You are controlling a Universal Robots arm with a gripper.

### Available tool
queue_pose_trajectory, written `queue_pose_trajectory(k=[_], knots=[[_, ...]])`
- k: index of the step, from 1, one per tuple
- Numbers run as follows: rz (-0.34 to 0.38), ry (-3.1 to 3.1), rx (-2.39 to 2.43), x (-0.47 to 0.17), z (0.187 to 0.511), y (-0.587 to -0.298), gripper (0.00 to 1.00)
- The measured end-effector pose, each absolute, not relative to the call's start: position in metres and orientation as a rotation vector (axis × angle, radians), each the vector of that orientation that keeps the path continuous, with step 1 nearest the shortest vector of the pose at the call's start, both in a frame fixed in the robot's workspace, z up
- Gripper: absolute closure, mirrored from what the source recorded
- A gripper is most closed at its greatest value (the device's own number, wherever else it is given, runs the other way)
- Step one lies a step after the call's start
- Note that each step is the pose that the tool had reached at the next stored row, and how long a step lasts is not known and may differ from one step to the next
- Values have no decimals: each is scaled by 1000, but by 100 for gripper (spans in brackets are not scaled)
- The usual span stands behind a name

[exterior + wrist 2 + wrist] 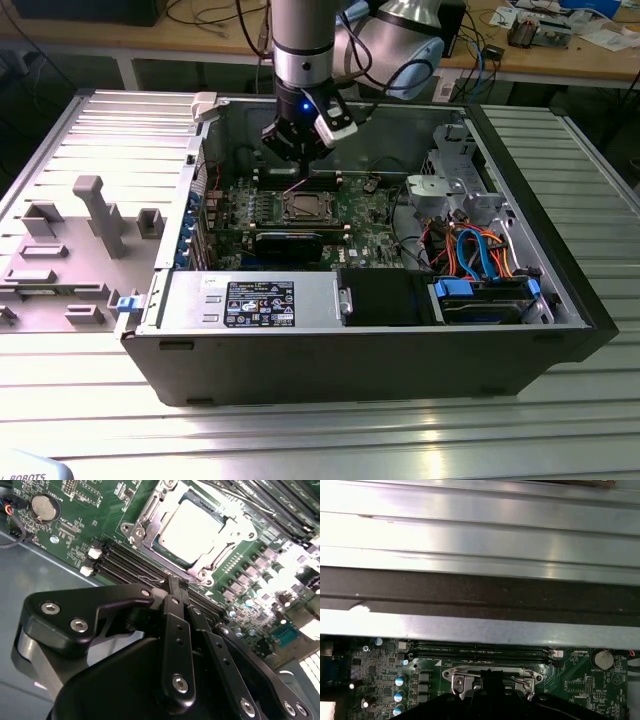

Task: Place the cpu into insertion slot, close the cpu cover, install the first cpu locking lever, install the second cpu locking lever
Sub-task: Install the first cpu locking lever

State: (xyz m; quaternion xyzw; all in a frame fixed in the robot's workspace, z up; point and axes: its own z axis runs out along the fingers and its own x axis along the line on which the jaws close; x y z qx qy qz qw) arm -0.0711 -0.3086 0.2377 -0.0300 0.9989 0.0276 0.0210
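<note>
the cpu already sat in its socket under the closed cpu cover. the gripper, jaws pressed together and empty, hovered just beside it; judging by this, lever work needed a precise hook.

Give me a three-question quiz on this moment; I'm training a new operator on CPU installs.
1. True or false: the cpu already sits in the socket.
2. The cpu cover is: A) lowered around the chip, B) standing upright, C) lying on the table.
3. What round silver part sits on the motherboard near its corner?

Key: 1 true; 2 A; 3 the coin cell battery.
</note>
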Motion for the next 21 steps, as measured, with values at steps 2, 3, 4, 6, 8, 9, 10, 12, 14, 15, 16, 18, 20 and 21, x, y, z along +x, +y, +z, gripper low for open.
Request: queue_pose_trajectory(k=[2, 3, 4, 6, 8, 9, 10, 12, 14, 15, 16, 18, 20, 21], knots=[[86, 3097, -96, -71, 236, -307, 89], [86, 3097, -97, -71, 236, -306, 89], [86, 3097, -97, -70, 236, -306, 89], [86, 3097, -98, -69, 234, -304, 89], [85, 3097, -98, -67, 233, -304, 89], [85, 3097, -98, -66, 232, -304, 89], [85, 3097, -98, -65, 232, -303, 89], [85, 3097, -98, -63, 230, -303, 89], [84, 3097, -98, -61, 229, -303, 89], [84, 3097, -98, -60, 228, -303, 89], [84, 3097, -98, -59, 227, -303, 89], [84, 3097, -98, -59, 227, -303, 89], [84, 3097, -98, -59, 227, -303, 89], [84, 3097, -98, -59, 227, -303, 89]])
